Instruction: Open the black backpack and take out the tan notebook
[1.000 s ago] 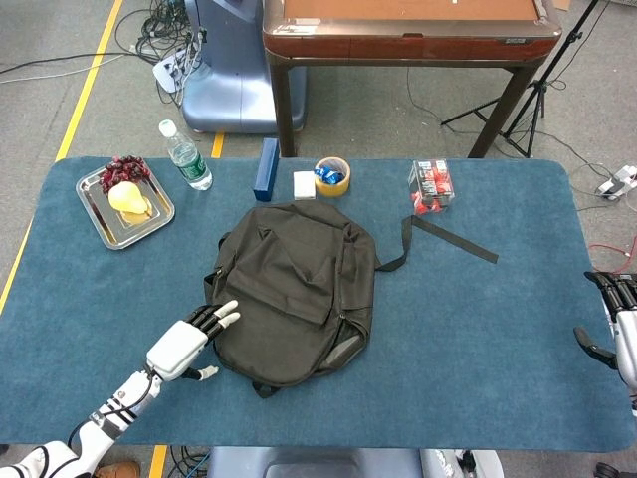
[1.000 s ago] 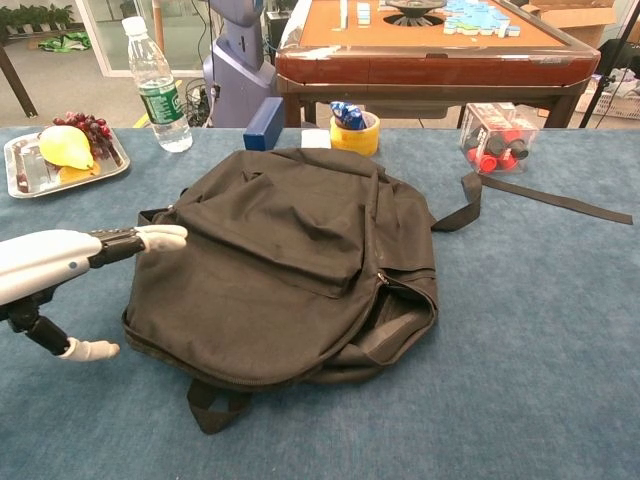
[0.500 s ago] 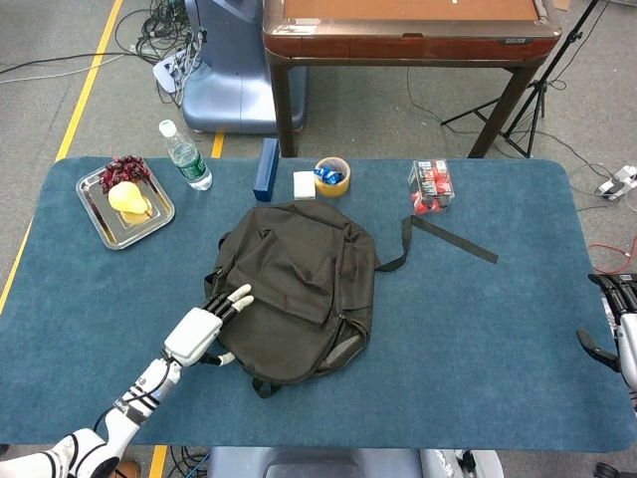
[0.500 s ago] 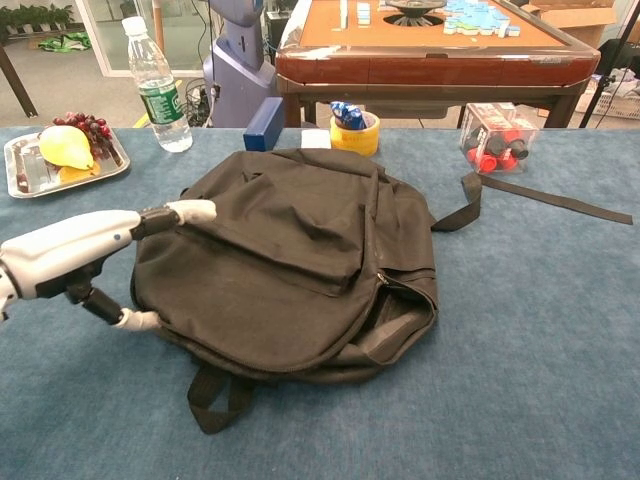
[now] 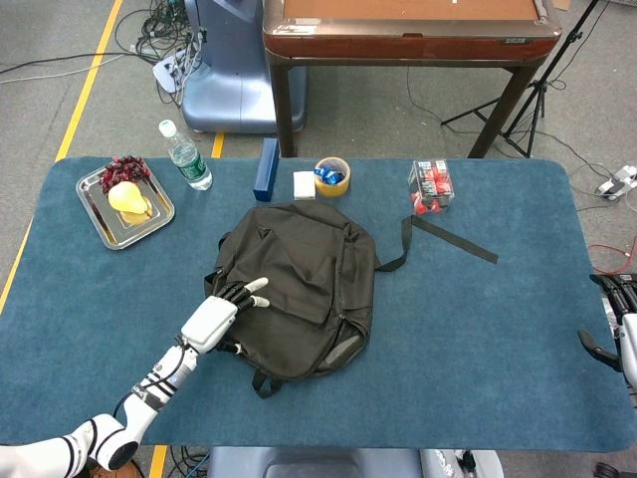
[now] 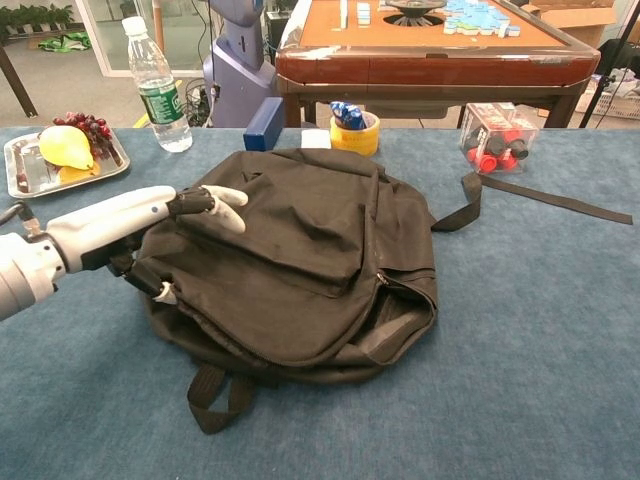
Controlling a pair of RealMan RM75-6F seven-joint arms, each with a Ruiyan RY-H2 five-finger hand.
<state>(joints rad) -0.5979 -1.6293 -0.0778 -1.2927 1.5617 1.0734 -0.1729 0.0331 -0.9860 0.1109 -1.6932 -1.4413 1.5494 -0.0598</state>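
Observation:
The black backpack lies flat mid-table, its strap trailing to the right. Its zipper gapes slightly along the lower right side. No tan notebook shows in either view. My left hand rests on the bag's left part, fingers stretched over the fabric and thumb at the bag's left edge; it grips nothing. My right hand hangs at the table's far right edge, fingers apart and empty, far from the bag; the chest view does not show it.
A metal tray with a pear and grapes sits far left, beside a water bottle. Behind the bag stand a blue box, a small white box, a tape roll and a clear box of red items.
My left hand slid right and forward from the bag's left edge onto its top. The bag's left side got pushed in slightly. The right hand barely moved.

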